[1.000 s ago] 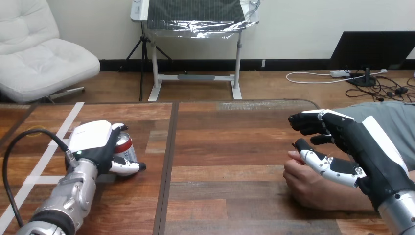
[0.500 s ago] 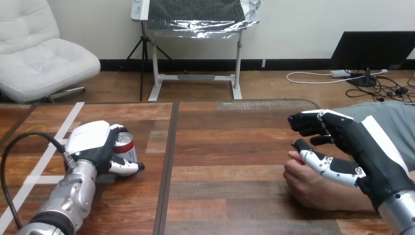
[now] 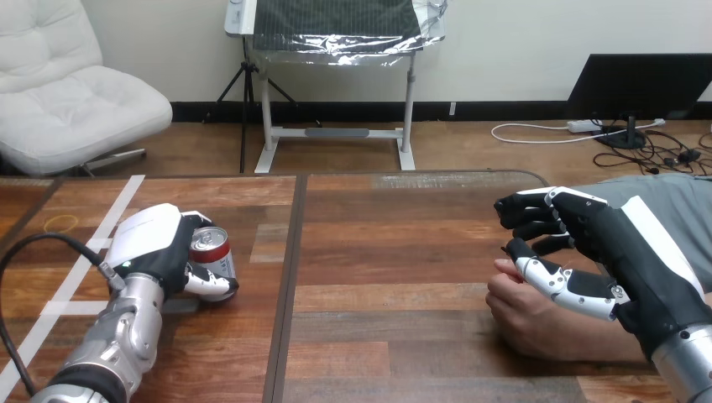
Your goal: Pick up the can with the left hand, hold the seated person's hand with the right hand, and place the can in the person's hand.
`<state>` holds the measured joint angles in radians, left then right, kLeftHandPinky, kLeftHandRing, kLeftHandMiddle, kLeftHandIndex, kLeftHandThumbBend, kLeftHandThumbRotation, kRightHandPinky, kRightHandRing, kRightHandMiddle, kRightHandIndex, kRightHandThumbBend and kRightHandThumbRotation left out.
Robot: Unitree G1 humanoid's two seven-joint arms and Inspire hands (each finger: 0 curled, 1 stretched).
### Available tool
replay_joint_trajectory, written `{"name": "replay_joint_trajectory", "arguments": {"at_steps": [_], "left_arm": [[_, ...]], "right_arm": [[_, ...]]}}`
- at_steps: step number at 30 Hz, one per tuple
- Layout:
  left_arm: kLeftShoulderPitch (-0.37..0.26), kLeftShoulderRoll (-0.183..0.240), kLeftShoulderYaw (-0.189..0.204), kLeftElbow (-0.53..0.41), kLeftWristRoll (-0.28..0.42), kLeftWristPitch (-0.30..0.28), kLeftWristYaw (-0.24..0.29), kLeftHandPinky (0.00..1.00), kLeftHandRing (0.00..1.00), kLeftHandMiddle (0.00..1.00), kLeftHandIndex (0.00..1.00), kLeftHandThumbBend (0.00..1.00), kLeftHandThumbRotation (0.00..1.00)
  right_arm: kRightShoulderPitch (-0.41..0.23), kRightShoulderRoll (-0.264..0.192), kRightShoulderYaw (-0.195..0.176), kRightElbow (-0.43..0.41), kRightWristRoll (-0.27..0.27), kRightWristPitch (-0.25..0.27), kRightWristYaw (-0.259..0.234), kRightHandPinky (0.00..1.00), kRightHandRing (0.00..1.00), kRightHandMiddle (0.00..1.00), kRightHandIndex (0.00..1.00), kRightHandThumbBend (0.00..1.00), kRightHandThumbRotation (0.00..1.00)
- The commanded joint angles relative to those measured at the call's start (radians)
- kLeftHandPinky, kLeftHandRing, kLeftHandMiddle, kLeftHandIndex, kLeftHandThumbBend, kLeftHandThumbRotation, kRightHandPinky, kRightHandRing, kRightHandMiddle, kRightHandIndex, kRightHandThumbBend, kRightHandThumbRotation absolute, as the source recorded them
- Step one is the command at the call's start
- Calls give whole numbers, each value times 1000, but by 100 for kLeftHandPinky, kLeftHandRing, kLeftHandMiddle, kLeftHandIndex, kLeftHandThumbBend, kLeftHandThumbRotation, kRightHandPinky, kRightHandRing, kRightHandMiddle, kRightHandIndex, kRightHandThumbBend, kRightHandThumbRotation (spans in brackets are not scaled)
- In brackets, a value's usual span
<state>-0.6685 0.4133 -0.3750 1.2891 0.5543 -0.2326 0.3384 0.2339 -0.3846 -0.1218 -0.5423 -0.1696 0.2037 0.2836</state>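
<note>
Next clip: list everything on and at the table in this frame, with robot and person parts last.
table: one, brown wood, across the view.
tape strips: several, white, on the table's left part.
can: one, red and silver, roughly upright at the table's left part, inside the left robot hand.
person's hand: one, resting on the table at the right, under the right robot hand.
left robot hand: one, black and white, fingers and thumb curled round the can.
right robot hand: one, black and white, over the person's hand, fingers loosely bent, not closed round it.
robot forearms: two, silver, coming in from the bottom corners.
</note>
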Motion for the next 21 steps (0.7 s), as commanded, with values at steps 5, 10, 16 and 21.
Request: {"name": "replay_joint_trajectory", "arguments": {"at_steps": [5,10,16,21], "left_arm": [[-22,-6,23,-6,-17,-25,19,39,45,52,54,70,0],[-22,-5,28,-7,-21,-31,11,37,44,51,53,70,0],[-22,-3,29,-9,-26,-34,10,37,43,51,53,70,0],[-23,-2,31,-10,-31,-30,10,37,44,51,54,70,0]], "right_arm": [[-43,-15,-16,-39,4,-14,-3,65,73,72,70,34,0],[-43,-16,-15,-39,5,-13,-3,68,74,73,70,34,0],[-43,-17,-14,-38,6,-14,-4,69,74,73,70,34,0],[-43,-16,-12,-37,2,-7,-5,71,75,73,70,35,0]]}}
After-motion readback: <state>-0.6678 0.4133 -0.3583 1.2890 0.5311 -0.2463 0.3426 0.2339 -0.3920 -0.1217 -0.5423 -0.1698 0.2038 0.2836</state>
